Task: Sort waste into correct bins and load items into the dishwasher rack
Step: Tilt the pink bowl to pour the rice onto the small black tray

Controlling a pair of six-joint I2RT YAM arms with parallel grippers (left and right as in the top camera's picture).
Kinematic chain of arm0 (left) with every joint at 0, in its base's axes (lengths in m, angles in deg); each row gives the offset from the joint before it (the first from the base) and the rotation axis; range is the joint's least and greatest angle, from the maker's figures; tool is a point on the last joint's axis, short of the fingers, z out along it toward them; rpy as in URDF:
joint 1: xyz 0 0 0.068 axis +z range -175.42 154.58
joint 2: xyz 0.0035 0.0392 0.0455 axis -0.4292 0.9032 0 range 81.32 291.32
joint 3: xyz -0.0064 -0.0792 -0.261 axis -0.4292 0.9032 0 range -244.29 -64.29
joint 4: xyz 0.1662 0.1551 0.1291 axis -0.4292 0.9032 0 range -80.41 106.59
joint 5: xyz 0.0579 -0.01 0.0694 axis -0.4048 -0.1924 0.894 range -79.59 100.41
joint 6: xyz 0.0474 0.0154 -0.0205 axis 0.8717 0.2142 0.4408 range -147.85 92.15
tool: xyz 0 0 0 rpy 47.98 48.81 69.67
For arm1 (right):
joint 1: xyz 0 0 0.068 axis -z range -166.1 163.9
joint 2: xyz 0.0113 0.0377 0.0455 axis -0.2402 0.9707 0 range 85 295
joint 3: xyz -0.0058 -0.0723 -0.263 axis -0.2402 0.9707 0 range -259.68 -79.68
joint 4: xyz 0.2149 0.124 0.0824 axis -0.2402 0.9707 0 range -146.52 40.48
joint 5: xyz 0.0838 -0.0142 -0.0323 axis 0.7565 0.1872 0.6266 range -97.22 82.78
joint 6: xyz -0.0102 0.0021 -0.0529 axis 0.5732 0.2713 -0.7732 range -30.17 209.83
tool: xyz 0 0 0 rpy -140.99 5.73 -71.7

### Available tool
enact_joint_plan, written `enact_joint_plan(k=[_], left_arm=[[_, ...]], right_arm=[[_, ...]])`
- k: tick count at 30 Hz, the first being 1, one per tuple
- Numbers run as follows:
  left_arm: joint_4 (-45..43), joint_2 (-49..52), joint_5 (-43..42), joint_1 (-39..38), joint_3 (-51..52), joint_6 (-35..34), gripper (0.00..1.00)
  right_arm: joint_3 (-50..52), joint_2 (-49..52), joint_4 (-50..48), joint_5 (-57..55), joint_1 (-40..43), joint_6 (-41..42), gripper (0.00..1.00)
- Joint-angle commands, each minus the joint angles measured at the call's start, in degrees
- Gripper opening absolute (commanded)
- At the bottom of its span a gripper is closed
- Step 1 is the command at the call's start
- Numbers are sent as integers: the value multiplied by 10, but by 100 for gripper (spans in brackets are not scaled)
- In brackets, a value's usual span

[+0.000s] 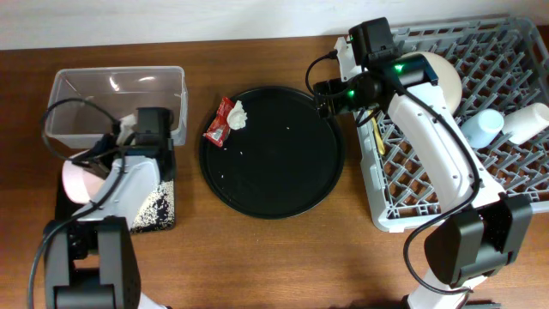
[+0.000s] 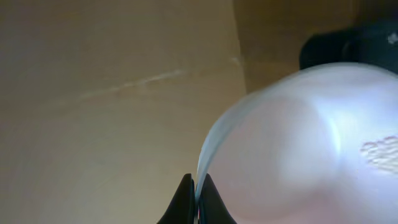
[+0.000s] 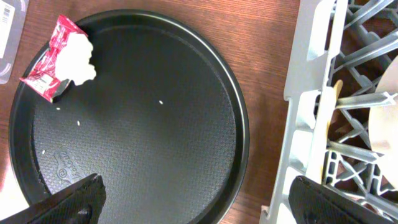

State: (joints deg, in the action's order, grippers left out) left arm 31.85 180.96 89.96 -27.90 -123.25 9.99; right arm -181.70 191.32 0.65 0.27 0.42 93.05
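Sorting looks partly done at this two-arm station, judging by how things lie. The round black tray (image 1: 283, 184) sits mid-scene, and all else is placed from it. To its right, the dishwasher rack (image 1: 403, 202) already holds the large cream bowl (image 1: 439, 73), light blue cup (image 1: 483, 127), white cup (image 1: 527, 120) and a yellow utensil (image 1: 378, 137). To its left, rice grains (image 1: 154, 208) lie heaped in the shallow black rectangular tray (image 1: 60, 209), with the clear tub (image 1: 60, 103) just beyond; no waste is visible in the tub. At the round tray's far left rim, the red wrapper (image 1: 216, 129) and white tissue scrap (image 1: 238, 112) touch each other, yet to be binned, and a few stray grains dot its floor. The left end effector (image 2: 196, 202) is clenched on the rim of the small pink bowl (image 2: 298, 143), at the rectangular tray's end farthest from the round tray, not yet racked. The right end effector (image 3: 205, 205) hangs released, fingers spread wide, over the round tray's right side beside the rack. The surface is brown wood, with a pale wall along its far edge.
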Motion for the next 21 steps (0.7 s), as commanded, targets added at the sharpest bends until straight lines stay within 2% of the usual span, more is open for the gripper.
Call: enact_joint_plan(k=[1,8,12,15,17,21], left_arm=[[-12,-2,24,-33,10,69,0],[-41,6,26,-66,17,88,0],[-33,18,17,-57,21,84,1],[-98,36,44,-76,23,116,1],[-75,35,-2,-97,26,115,1],[-76,20,-8,-82,40,109,0]], right_arm=[[-2,-8,-5,-7,5,5,98],[-2,-8,-10,-6,5,5,98],[-1,-8,-8,-6,5,5,98],[-2,-8,-16,-4,5,5,98],[-2,-8,-21,-5,5,5,98],[-2,-8,-3,-5,8,5,98]])
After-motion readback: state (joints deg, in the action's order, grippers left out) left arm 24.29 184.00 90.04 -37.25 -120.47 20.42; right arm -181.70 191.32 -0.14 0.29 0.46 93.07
